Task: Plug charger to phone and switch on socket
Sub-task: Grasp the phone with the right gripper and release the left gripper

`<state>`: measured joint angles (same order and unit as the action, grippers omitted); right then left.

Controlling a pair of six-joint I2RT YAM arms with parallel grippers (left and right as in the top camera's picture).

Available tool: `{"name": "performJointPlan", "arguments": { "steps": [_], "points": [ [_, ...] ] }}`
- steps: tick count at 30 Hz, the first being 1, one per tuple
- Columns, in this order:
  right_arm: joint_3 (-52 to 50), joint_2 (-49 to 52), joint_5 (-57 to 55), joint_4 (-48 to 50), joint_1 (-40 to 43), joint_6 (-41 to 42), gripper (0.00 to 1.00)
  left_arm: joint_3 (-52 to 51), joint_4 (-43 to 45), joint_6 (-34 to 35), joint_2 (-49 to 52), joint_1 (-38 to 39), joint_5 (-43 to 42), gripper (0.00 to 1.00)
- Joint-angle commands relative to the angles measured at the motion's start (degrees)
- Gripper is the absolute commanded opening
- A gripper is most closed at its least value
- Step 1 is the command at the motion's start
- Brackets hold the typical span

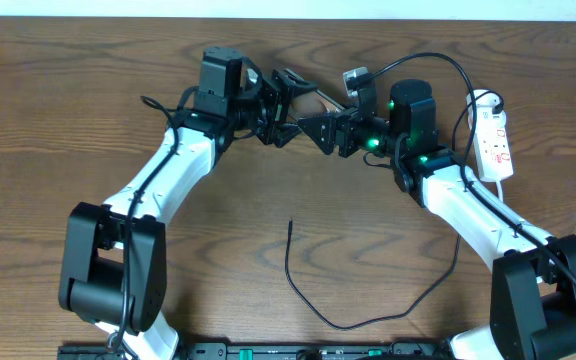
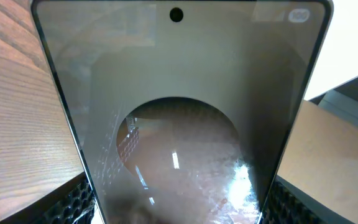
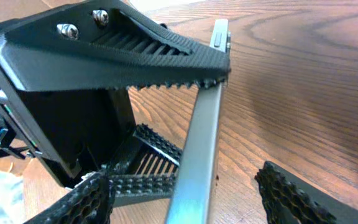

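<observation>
- Phone — clamped by our left gripper; right gripper spread apart, grasping nothing.
- Charger lies unheld — plugging pending; next our right gripper must grasp the phone.

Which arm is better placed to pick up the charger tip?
Probably left, once the right has taken the phone: the right end effector is open, holding nothing, while the left end effector is shut on the phone. The charger lies loose on the table.
</observation>
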<state>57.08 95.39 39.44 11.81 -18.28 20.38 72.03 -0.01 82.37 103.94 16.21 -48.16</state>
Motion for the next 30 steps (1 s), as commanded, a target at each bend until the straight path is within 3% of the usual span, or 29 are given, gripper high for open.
{"name": "performJointPlan", "arguments": {
  "steps": [1,6,20,24,28,30],
  "points": [
    [1.05,0.13,-0.55,0.13,-0.26,-0.26,0.68,0.5,0.5,0.11,-0.85,0.11,-1.97,0.07],
    [1.05,0.13,-0.61,0.13,-0.26,-0.26,0.63,0.5,0.5,0.5,-0.85,0.39,-1.97,0.07],
    [1.05,0.15,-1.62,-0.02,-0.26,-0.26,0.37,0.5,0.5,0.5,-0.85,0.66,-1.95,0.07],
    [1.05,0.15,-1.6,-0.02,-0.26,-0.26,0.25,0.5,0.5,0.48,-0.85,0.66,-1.97,0.07],
    [1.05,0.15,-1.6,-0.02,-0.31,-0.26,0.06,0.5,0.5,0.46,-0.85,0.66,-2.16,0.07],
    [1.05,0.15,-1.6,-0.02,-0.31,-0.26,0.02,0.5,0.5,0.46,-0.85,0.66,-2.14,0.07]
  ]
}}
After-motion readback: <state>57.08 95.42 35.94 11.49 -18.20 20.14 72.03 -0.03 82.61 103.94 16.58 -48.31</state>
